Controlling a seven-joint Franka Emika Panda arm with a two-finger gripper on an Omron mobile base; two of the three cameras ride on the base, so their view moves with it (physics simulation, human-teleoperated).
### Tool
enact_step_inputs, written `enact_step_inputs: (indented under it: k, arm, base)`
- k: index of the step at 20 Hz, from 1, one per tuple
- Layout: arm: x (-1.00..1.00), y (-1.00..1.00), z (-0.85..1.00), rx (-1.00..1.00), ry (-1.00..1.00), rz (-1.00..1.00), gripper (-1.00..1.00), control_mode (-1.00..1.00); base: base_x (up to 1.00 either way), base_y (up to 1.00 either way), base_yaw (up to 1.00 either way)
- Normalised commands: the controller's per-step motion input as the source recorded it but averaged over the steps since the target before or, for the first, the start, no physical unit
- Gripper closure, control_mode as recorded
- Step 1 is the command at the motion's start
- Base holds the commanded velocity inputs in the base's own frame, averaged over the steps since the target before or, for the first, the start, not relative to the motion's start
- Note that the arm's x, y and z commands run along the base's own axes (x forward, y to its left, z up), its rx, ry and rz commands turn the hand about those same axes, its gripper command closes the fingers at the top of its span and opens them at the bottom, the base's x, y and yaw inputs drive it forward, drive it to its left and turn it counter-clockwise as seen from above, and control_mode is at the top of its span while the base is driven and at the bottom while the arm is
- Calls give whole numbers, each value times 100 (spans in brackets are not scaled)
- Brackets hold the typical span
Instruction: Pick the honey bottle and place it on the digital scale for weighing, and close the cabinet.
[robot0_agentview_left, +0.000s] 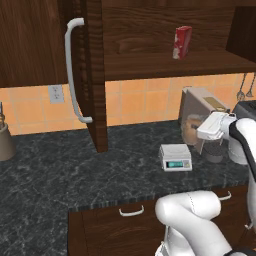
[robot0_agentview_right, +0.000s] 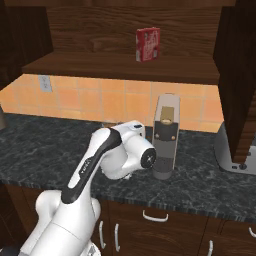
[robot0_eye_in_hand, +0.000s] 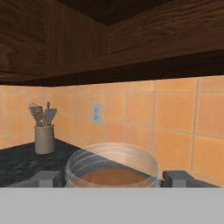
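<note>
Left base view: the cabinet (robot0_agentview_left: 95, 75) door stands open; the scale (robot0_agentview_left: 175, 157) sits on the counter (robot0_agentview_left: 60, 175), the bottle (robot0_agentview_left: 192, 129) just behind it by the coffee machine (robot0_agentview_left: 202, 107). Hand view: spread fingers (robot0_eye_in_hand: 46, 178) flank the bottle (robot0_eye_in_hand: 112, 168), not clamped.

Base views flank the arm, sharing counter (robot0_agentview_left: 75, 170), hand view close, facing backsplash (robot0_eye_in_hand: 175, 127)

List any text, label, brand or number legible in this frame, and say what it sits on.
No text can be read.
Red box on the cabinet shelf: pale print on its face, too blurred to read.
Digital scale: teal display, digits too small to read.
Coffee machine: no legible marking.
</note>
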Motion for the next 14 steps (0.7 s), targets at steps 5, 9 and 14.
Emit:
enact_step_inputs:
  k: [5,9,14]
  arm:
    - [14,0,-29,0,1,0,100,-100]
    - [14,0,-41,0,0,0,100,-100]
    - [16,0,-37,0,0,0,100,-100]
  base:
    - [0,0,0]
    - [0,0,0]
    - [0,0,0]
